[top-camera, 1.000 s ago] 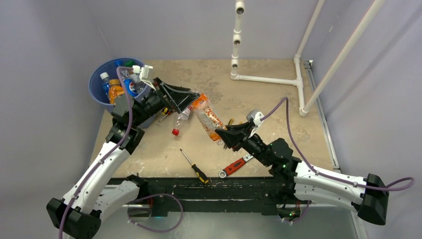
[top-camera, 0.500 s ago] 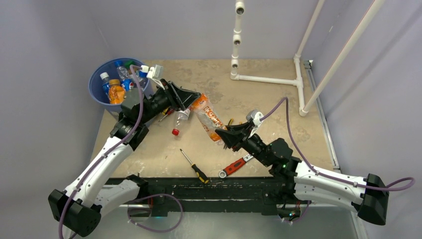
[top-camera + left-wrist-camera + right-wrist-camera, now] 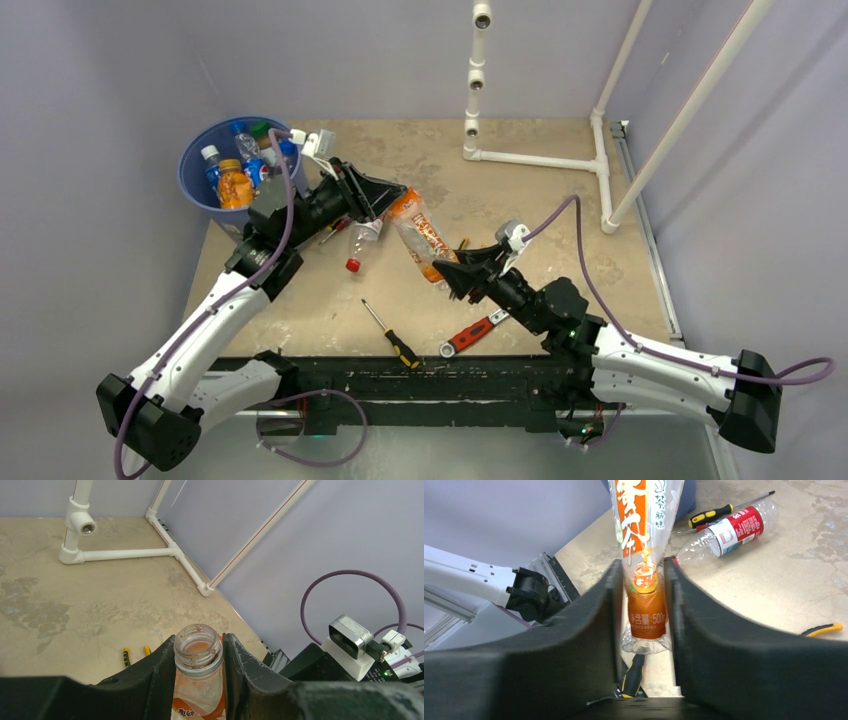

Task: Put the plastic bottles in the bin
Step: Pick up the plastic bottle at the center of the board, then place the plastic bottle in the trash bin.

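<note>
The orange bottle [image 3: 420, 232] is up off the table [image 3: 540, 210], slanting between the two arms. Its open top points up toward the bin side and its bottom points down toward the right arm.

The left gripper [image 3: 386, 203] is closed on the neck. In the left wrist view a finger [image 3: 160, 667] sits tight against each side of the open top [image 3: 198, 647]. The right gripper [image 3: 447, 272] is letting go of the bottom end. In the right wrist view the bottle [image 3: 644, 595] is still between the two dark pads [image 3: 594, 625].

Both grippers are at one bottle, so I think this is a hand-over. The left arm sits nearer the bin [image 3: 187, 172], so it makes sense for that arm to take the bottle. The right gripper would need to let go fully first, or the two arms would pull on the bottle.

The bin is at the far left corner, just behind the left arm. It already has several bottles [image 3: 232, 183] in it.

One clear bottle with a red label [image 3: 731, 530] lies on the table just below the left gripper. It is not in the bin yet. A screwdriver [image 3: 391, 336] lies nearer the front edge.
</note>
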